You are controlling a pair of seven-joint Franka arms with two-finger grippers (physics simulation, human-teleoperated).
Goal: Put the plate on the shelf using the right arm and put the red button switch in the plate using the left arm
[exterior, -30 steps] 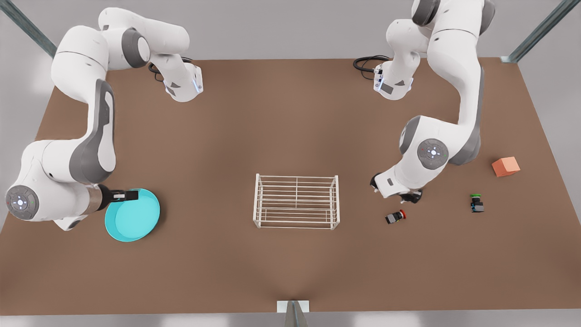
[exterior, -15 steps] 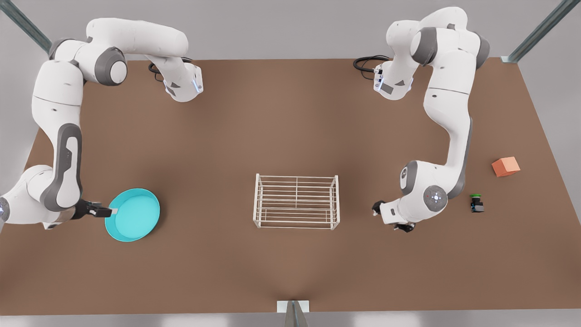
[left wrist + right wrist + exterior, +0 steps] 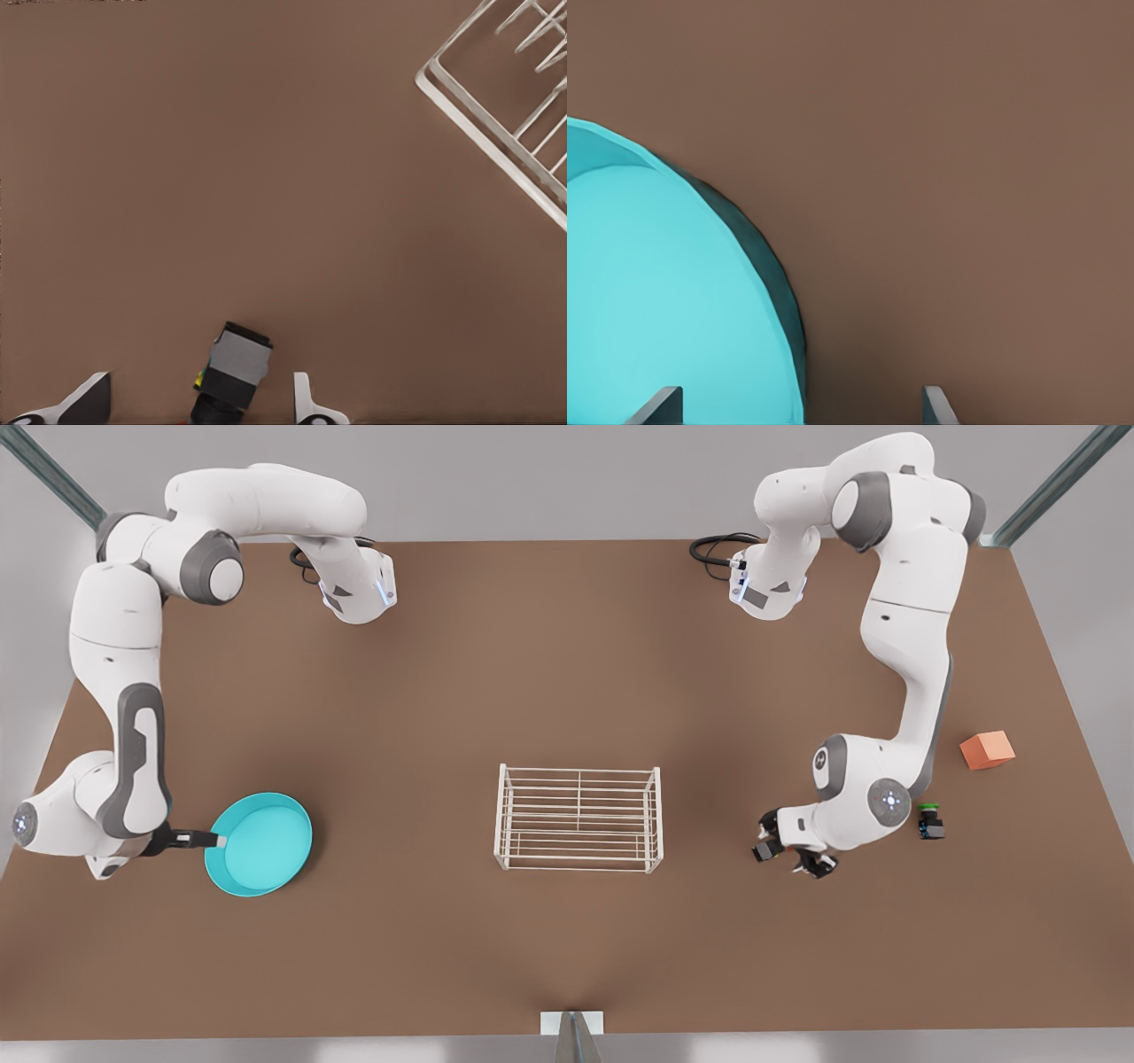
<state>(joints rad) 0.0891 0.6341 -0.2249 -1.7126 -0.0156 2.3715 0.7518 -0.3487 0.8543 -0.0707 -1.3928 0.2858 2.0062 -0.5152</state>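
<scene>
The turquoise plate lies flat on the table at the front view's left. My right gripper is low at the plate's outer edge, open, its fingers straddling the rim. The white wire shelf stands mid-table with nothing on it. At the front view's right the red button switch lies on its side, mostly covered by the arm. My left gripper is down over it, open, one finger on each side of the dark body.
A green-capped switch sits just beyond the left arm's wrist, and an orange cube lies farther toward the table's right edge. Black cables coil near the arm base at the back.
The left gripper moved from beside the switch to down around it. The right gripper drew back from over the plate's inside to its outer rim, and both arms' elbows swung outward.
</scene>
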